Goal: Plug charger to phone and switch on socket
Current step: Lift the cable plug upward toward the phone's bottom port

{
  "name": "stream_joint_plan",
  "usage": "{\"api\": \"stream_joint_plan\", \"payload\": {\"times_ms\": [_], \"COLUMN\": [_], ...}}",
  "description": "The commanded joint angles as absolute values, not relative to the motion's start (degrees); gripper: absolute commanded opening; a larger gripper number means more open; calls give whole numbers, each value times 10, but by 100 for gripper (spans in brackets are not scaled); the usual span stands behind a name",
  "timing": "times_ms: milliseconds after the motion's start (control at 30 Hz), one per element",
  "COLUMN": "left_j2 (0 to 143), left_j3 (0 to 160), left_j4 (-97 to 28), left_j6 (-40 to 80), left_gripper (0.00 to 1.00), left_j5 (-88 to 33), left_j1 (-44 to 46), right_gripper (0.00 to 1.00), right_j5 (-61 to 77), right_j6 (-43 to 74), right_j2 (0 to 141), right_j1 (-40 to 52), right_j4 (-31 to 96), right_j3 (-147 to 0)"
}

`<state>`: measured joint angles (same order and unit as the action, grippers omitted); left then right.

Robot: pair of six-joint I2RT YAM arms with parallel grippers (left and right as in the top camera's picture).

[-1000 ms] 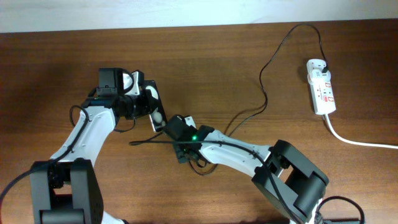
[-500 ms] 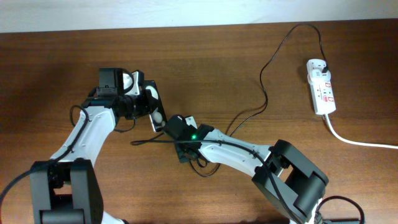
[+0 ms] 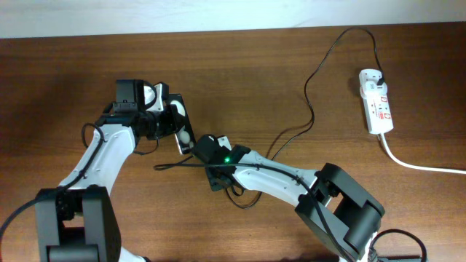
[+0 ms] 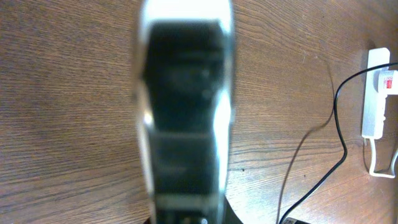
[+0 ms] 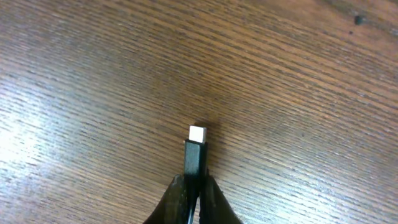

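The charger's connector tip [image 5: 197, 148] sits clamped in my right pincer [image 5: 194, 184]. The two fingers are pressed shut on the black housing, and its small pale end sticks out past them, bare. In the right wrist view there is only wood grain beyond that end. I cannot tell whether it touches the tabletop [image 3: 255, 65] or hangs just above it.

From there the thin black cable [image 3: 309, 109] trails back under my right arm. It then loops across the tabletop toward the far right corner and comes down to the black plug [image 3: 380, 75]. The plug is seated in the far end of the socket [image 3: 377, 109].

The phone [image 3: 183, 128] is just beside the connector, on its left, and my left pincer [image 3: 173, 118] is closed on it. It looks tilted up off the wood rather than lying flat. In the left wrist view it fills the middle as a blurred dark slab with bright edges.

The socket lies well apart from both arms, near the right edge, with red marks on its face. I cannot read how its switches are set. Its thick white cord [image 3: 422, 166] runs off to the right.
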<state>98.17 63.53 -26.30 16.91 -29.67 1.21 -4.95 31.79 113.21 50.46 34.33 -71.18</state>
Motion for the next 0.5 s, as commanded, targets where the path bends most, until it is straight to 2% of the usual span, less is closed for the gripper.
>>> {"api": "stream_joint_plan", "payload": {"times_ms": [0, 167, 267, 333, 467], "left_j2": [984, 983, 983, 983, 983], "left_j3": [634, 634, 634, 634, 627], "left_j4": [-262, -264, -257, -253, -247], "left_j6": [171, 157, 102, 69, 16], "left_gripper": [0, 0, 0, 0, 0], "left_j5": [-302, -329, -439, -508, -656], "left_j1": [13, 12, -5, -24, -65], "right_gripper": [4, 4, 4, 4, 4], "right_j5": [-52, 29, 135, 271, 405], "right_j6": [318, 292, 218, 144, 107], "right_j2": [1144, 1079, 1004, 952, 936], "right_j1": [501, 483, 455, 419, 384], "right_j4": [376, 425, 425, 425, 382], "right_j3": [-705, -720, -720, -715, -686]}}
